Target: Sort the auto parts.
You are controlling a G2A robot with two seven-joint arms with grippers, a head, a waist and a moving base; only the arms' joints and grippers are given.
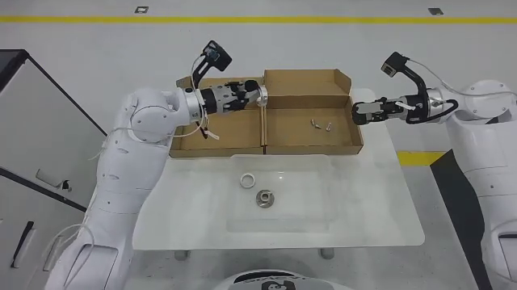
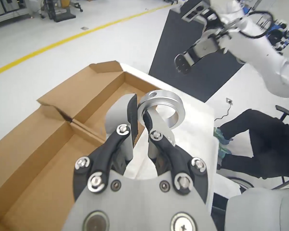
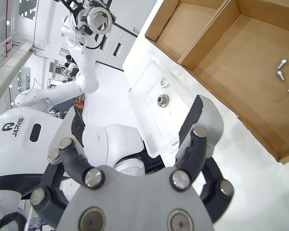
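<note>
Left claw (image 2: 139,112) is pinched on the wall of a metal ring (image 2: 167,95), one finger through the hole and one outside, so it holds by one side only. In the top view the ring hangs over the wall shared by the left box (image 1: 218,132) and the right box (image 1: 299,128), at about 11 o'clock from the clear tray (image 1: 323,201). Right claw (image 3: 137,104) is wide open and empty, off the right box's 3 o'clock edge. Bolts (image 3: 280,75) lie in the right box, so the ring likely goes in the left one. To do it well, the claw should shift toward 9 o'clock until clear of the wall and go low before opening, since a ring can roll or bounce. The one-sided pinch may let it swing, so no jerks. A small ring (image 1: 247,180) and a flanged hub (image 1: 264,199) wait in the tray on the bench (image 1: 380,217). Hard to make out: the ring's height over the box, and the left box's floor, which the arm partly covers. The third small part by the bolts could be a nut or a short bolt.
</note>
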